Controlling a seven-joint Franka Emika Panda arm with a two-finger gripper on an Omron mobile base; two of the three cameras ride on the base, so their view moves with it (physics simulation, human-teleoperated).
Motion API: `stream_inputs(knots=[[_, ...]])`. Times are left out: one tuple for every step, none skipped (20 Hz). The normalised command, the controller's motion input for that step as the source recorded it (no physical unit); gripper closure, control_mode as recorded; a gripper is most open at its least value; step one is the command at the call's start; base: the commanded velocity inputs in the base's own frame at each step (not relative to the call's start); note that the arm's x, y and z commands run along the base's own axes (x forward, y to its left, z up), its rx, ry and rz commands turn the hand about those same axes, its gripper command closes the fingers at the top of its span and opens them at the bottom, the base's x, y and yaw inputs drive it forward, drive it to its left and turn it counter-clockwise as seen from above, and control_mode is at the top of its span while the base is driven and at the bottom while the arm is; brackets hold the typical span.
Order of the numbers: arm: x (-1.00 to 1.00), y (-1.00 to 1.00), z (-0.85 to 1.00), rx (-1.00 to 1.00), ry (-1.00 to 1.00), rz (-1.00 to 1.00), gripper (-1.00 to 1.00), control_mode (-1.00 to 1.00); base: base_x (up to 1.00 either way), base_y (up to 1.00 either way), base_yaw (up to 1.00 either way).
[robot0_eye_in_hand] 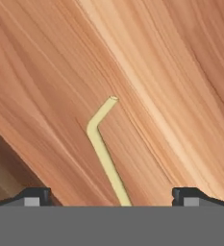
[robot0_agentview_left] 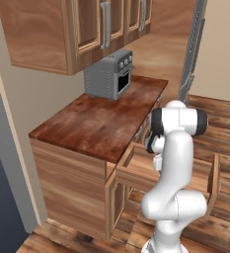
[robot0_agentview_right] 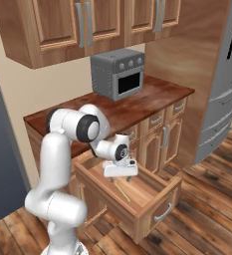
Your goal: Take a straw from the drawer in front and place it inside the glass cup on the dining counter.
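Upper cabinets (robot0_agentview_right: 82, 27) with long silver handles are seen across the top of both base views, and a grey refrigerator (robot0_agentview_right: 227, 84) stands at the right edge of the right base view. Below the cabinets, a reddish-brown tabletop (robot0_agentview_left: 96, 121) is carried on drawer cabinets, with a grey toaster oven (robot0_agentview_right: 118, 73) set on it toward the upper centre of the frame.

The drawer (robot0_agentview_right: 152, 206) is pulled fully open in the lower centre of the right base view; in the left base view it is partly hidden behind the white arm at centre right. The pincer (robot0_agentview_right: 121, 174) is held low over the open drawer, pointing down at its floor.

The straw (robot0_eye_in_hand: 103, 149), pale yellow with a bent end, lies flat on the drawer floor. In the hand view it runs from the bottom centre up to the middle of the frame, between the two dark fingertips (robot0_eye_in_hand: 34, 196), which stand wide apart at the lower left and lower right, with nothing clamped. In the right base view the straw is seen as a thin pale line just below the pincer.
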Motion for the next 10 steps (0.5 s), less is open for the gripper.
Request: stream_inputs(knots=[[0.40, 0.10, 0.00, 0.00, 0.00, -0.23, -1.00, -1.00, 0.00, 0.00, 0.00], [0.24, 0.07, -0.17, 0.00, 0.00, -0.20, -1.00, -1.00, 0.00, 0.00, 0.00], [0.17, 0.00, -0.25, 0.00, 0.00, -0.18, -1.00, -1.00, 0.00, 0.00, 0.00], [0.16, 0.00, -0.31, 0.00, 0.00, -0.18, -1.00, -1.00, 0.00, 0.00, 0.00], [0.20, 0.04, -0.34, 0.00, 0.00, -0.18, -1.00, -1.00, 0.00, 0.00, 0.00], [0.21, 0.00, -0.39, 0.00, 0.00, -0.17, -1.00, -1.00, 0.00, 0.00, 0.00], [0.15, 0.00, -0.38, 0.00, 0.00, -0.16, -1.00, -1.00, 0.00, 0.00, 0.00], [0.22, 0.00, -0.36, 0.00, 0.00, -0.16, -1.00, -1.00, 0.00, 0.00, 0.00], [0.24, 0.00, -0.35, 0.00, 0.00, -0.16, -1.00, -1.00, 0.00, 0.00, 0.00], [0.25, 0.00, -0.32, 0.00, 0.00, -0.15, -1.00, -1.00, 0.00, 0.00, 0.00]])
